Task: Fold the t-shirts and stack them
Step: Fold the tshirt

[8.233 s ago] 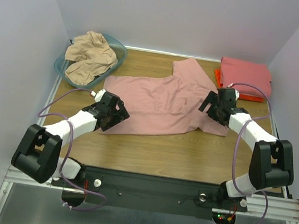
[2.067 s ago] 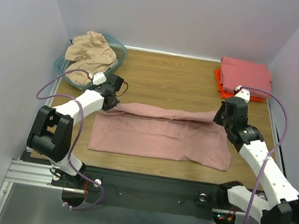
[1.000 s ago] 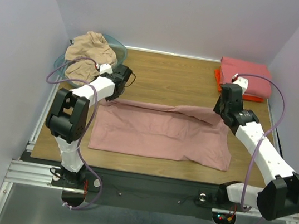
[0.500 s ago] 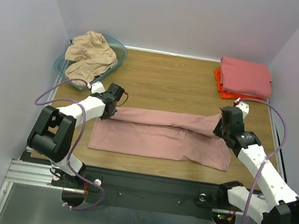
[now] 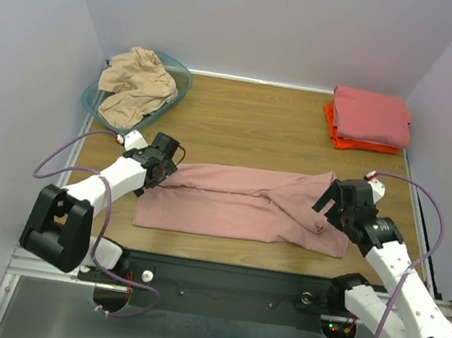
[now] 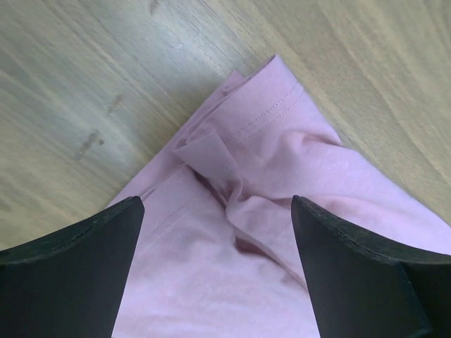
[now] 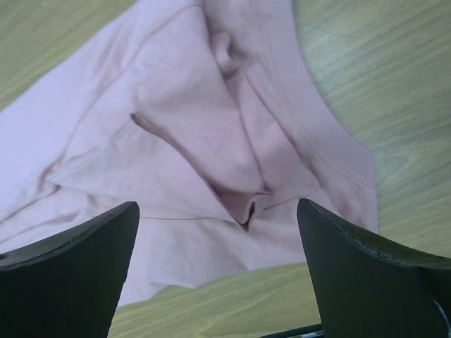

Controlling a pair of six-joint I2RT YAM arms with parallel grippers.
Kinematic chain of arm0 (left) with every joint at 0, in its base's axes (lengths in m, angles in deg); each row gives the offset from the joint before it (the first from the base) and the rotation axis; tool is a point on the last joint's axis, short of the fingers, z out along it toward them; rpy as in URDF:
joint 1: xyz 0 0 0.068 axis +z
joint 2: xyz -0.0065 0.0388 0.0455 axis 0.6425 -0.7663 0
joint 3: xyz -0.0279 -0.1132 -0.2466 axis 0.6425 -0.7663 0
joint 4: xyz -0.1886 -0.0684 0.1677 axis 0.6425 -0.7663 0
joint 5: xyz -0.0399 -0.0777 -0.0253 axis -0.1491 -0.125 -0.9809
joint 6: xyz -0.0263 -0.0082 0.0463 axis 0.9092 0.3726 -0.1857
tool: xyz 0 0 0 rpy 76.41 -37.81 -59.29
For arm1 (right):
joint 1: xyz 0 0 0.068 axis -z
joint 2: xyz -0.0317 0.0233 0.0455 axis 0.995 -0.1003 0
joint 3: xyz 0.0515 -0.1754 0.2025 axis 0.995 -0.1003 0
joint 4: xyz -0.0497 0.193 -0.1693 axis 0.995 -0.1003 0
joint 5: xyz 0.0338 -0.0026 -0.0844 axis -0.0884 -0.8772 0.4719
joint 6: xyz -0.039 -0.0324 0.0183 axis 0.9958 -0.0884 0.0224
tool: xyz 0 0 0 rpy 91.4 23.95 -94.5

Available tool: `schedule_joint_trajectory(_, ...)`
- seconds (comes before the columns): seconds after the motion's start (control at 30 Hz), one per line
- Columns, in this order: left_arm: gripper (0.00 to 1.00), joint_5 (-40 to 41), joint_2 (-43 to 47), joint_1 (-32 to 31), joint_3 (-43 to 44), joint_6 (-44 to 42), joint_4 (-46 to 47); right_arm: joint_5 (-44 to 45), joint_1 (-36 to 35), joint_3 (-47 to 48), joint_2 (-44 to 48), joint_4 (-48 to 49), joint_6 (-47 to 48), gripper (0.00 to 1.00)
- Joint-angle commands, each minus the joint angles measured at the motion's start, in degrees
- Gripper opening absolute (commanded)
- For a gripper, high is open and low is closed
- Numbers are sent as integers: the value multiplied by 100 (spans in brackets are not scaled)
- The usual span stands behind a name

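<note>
The dusty pink t-shirt (image 5: 237, 209) lies folded into a long band, its ends rumpled. The tan-beige t-shirt (image 5: 137, 83) sits crumpled far left. Far right, the folded coral pink t-shirt (image 5: 370, 116) tops the orange t-shirt (image 5: 357, 144).

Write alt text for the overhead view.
A dusty pink t-shirt, folded into a long band, lies across a wooden table, with the left gripper and right gripper open over its ends. A tan shirt sits in a teal basket far left; a coral shirt lies folded on an orange shirt far right.
</note>
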Motion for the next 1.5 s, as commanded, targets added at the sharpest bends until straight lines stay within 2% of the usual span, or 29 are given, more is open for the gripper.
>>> schedule_joint_trajectory(0.0, 98, 295, 450, -23, 443, 123, -520, -520, -35, 365, -87, 439, 241, 100)
schedule_joint_trajectory(0.17, 98, -118, 364, -32, 838, -368, -55, -2453, -35, 312, -1008, 2045, 919, 100)
schedule_joint_trajectory(0.4, 98, -1259, -533, -85, 839, -1072, 1034, -2087, -35, 1190, -2860, 2638, 1394, 100)
schedule_joint_trajectory(0.63, 98, -1068, -1254, -59, 603, -1126, 1167, -2649, -35, 1157, -3742, 3051, 1455, 100)
schedule_joint_trajectory(0.73, 98, -1024, -1369, 3, 506, -1099, 1193, -2991, -44, 1008, -3752, 3147, 1464, 100)
schedule_joint_trajectory(0.97, 98, -1068, -1404, 91, 180, -941, 1387, -4177, -44, 243, -3059, 3508, 1394, 100)
schedule_joint_trajectory(1.07, 98, -1050, -1430, 91, 189, -915, 1352, -4994, -79, -152, -2865, 3587, 1359, 100)
schedule_joint_trajectory(1.3, 98, -1015, -1483, 91, 171, -897, 1369, -6347, -254, -961, -1820, 3622, 1376, 100)
schedule_joint_trajectory(1.37, 98, -1015, -1518, 91, 162, -888, 1387, -6429, -255, -1128, -1486, 3622, 1368, 100)
schedule_joint_trajectory(1.47, 98, -1015, -1545, 91, 171, -906, 1378, -6104, -255, -1120, -1265, 3482, 1403, 100)
